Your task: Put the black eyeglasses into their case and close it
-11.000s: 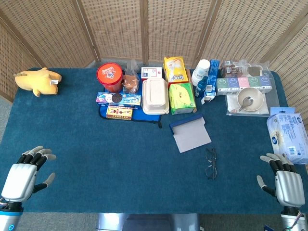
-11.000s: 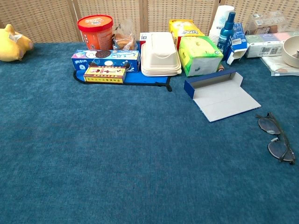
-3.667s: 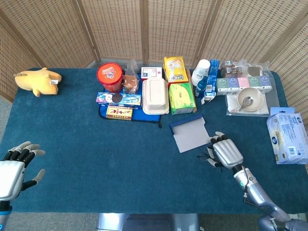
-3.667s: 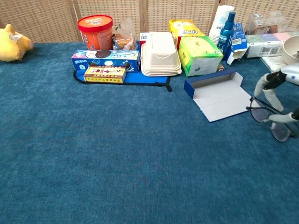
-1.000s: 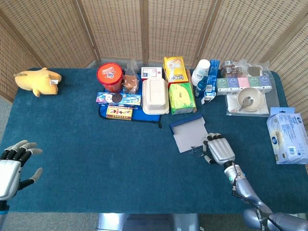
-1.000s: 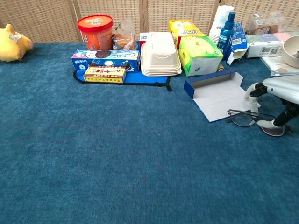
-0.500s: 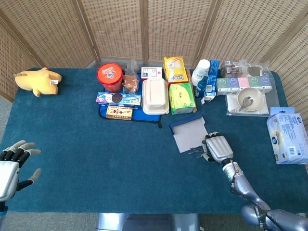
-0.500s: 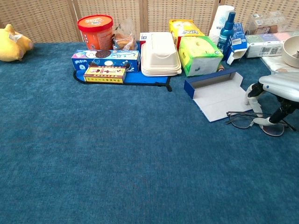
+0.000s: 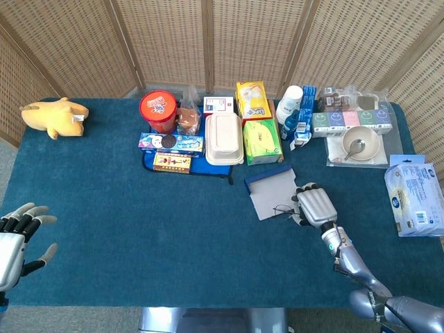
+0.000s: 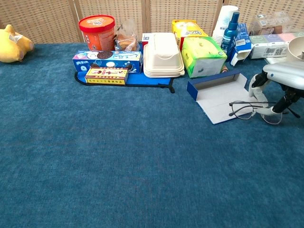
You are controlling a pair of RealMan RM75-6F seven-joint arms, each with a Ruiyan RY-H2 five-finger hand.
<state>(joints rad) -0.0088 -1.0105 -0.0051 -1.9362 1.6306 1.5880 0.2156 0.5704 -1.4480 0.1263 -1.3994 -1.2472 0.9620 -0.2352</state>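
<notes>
The blue case (image 9: pixel 272 189) (image 10: pixel 222 94) lies open on the table, its grey lid flap spread flat toward me. My right hand (image 9: pixel 313 205) (image 10: pixel 281 80) holds the black eyeglasses (image 9: pixel 283 209) (image 10: pixel 247 110) by one side, lifted just over the near right corner of the flap. One lens pokes out left of the fingers; the other lens sits under the hand. My left hand (image 9: pixel 17 239) stays open at the table's near left edge, seen only in the head view, far from the case.
Behind the case stand a green tissue pack (image 9: pixel 261 141), a white lidded box (image 9: pixel 223 138), snack boxes (image 9: pixel 171 143), a red tub (image 9: pixel 159 110) and a bottle (image 9: pixel 288 128). A bowl with spoon (image 9: pixel 361 144) and wipes pack (image 9: pixel 415 198) sit right. A yellow plush (image 9: pixel 54 116) lies far left.
My right hand has picked the eyeglasses up from the cloth and carried them left and away from me, onto the edge of the case's flap. The left hand has barely shifted.
</notes>
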